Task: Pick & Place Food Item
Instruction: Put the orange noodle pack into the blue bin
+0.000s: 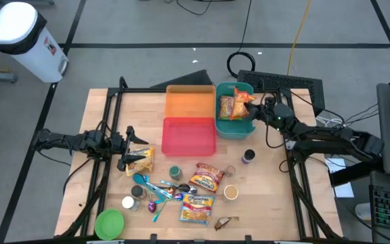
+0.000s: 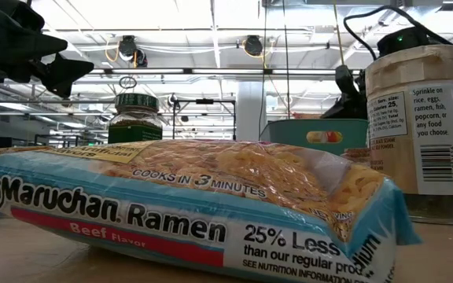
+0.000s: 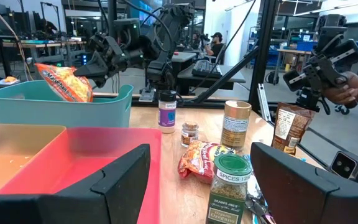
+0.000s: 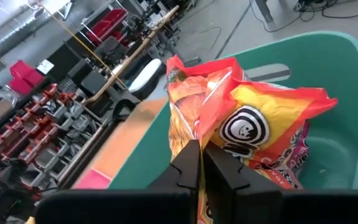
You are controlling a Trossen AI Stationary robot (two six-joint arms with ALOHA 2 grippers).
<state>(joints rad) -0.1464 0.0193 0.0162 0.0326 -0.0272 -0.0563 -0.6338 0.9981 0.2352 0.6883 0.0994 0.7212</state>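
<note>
I see a teal bin [image 1: 234, 129] near the upper middle of the high view, holding an orange-and-red snack bag [image 4: 253, 134] with a yellow patch and a black-and-white swirl emblem. Left of it sit an orange tray [image 1: 189, 103] and, below that, a pink-red tray [image 1: 189, 135]. At the lower left a bright green lid [image 1: 109, 223] stands out on the pale wood table [image 1: 263, 196]. Filling the low view, the Maruchan Ramen packet [image 2: 187, 208] is light blue with dark lettering and a red stripe. The spice jar [image 3: 228, 186] has a green cap.
</note>
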